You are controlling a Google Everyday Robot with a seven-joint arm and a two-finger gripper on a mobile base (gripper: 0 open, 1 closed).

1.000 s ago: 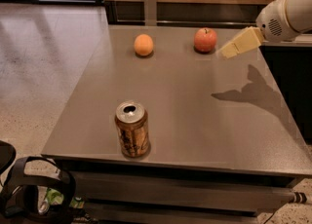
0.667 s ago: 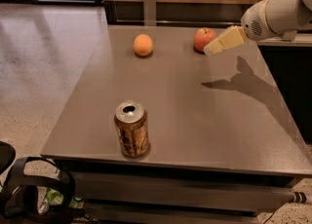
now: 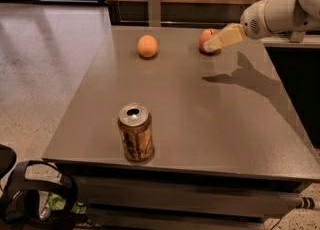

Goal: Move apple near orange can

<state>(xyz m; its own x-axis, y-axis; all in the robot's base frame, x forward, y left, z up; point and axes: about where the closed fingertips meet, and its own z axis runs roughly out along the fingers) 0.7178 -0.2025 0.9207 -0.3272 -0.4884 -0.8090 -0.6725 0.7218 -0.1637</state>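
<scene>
The red apple [image 3: 206, 38] sits at the far right of the grey table [image 3: 200, 109]. My gripper [image 3: 211, 47] reaches in from the right on a white arm, and its cream fingers cover the apple's right side. The orange can [image 3: 135, 132] stands upright near the table's front edge, far from the apple, with its silver top and pull-tab hole showing.
A small round orange fruit [image 3: 147, 46] lies at the far middle of the table, left of the apple. A dark counter [image 3: 295, 74] borders the table's right side. A dark bag [image 3: 35, 194] lies on the floor at the front left.
My gripper has moved left and a little down toward the apple, from beside it to overlapping its right side. The apple, fruit and can have not moved.
</scene>
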